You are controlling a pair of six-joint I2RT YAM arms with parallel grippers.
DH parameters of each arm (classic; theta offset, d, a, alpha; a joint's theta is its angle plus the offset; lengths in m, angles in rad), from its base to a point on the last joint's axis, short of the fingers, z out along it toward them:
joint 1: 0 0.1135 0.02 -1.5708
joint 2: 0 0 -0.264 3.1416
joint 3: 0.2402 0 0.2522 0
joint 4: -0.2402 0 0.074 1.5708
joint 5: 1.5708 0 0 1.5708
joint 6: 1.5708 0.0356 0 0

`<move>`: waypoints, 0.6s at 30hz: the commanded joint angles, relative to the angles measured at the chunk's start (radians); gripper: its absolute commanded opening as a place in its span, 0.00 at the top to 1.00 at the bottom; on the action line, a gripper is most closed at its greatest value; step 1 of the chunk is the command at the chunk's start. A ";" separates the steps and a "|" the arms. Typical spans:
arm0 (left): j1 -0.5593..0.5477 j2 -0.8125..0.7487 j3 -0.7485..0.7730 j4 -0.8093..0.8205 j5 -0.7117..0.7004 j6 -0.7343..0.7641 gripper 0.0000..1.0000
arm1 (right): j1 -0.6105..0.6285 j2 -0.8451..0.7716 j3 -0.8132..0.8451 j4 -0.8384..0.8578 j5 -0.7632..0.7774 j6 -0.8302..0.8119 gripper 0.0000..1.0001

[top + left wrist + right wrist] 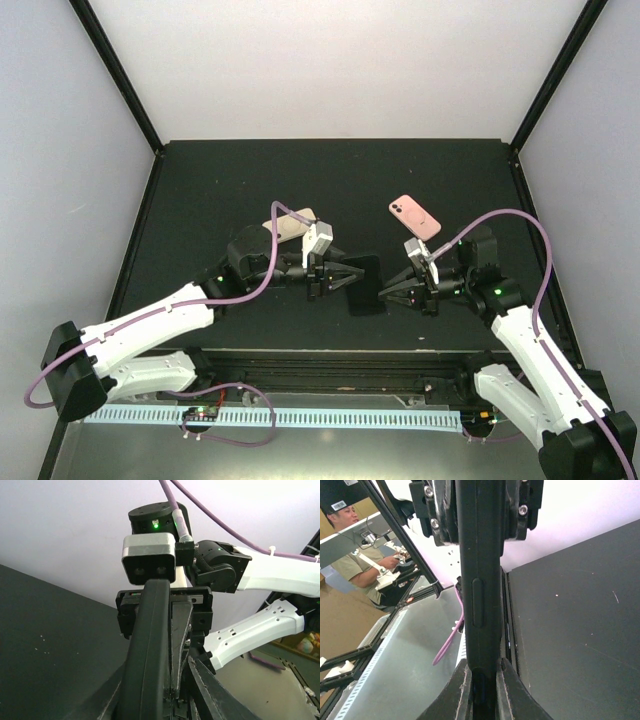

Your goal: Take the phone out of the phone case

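You are seeing the black phone case (pixel 366 286) edge-on in both wrist views, so you cannot tell whether a phone is sitting inside it. Overhead it is showing only as a flat dark slab toward 6 o'clock on the table (pixel 200 200).

The left gripper (pixel 348 280) is pinching its 9 o'clock edge and the right gripper (pixel 388 293) its 3 o'clock edge. Both pairs of fingers are pressing onto it and covering part of it.

In the right wrist view a long side button (pixel 477 602) is standing out from the case's edge. A white label (pixel 339 504) at 11 o'clock in that view is too small to read.

A pink phone (pixel 415 217) is lying back-up at 2 o'clock from the case, apart from it, with any marking too small to read. A cream slab (pixel 292 226) at 10 o'clock is lying half hidden behind the left arm and its cable, and you cannot tell whether it is a phone or a case.
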 commanded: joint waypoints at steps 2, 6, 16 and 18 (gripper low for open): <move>-0.006 -0.012 -0.035 0.119 0.021 -0.005 0.73 | -0.005 -0.005 -0.001 0.094 -0.063 0.045 0.99; -0.005 0.005 -0.047 0.173 0.036 -0.033 0.76 | -0.005 -0.007 -0.001 0.094 -0.060 0.045 0.99; -0.005 0.012 -0.039 0.195 0.056 -0.040 0.89 | -0.005 -0.012 -0.003 0.093 -0.054 0.041 0.99; -0.005 0.010 -0.040 0.194 0.056 -0.041 0.91 | -0.005 -0.014 -0.003 0.092 -0.053 0.039 0.99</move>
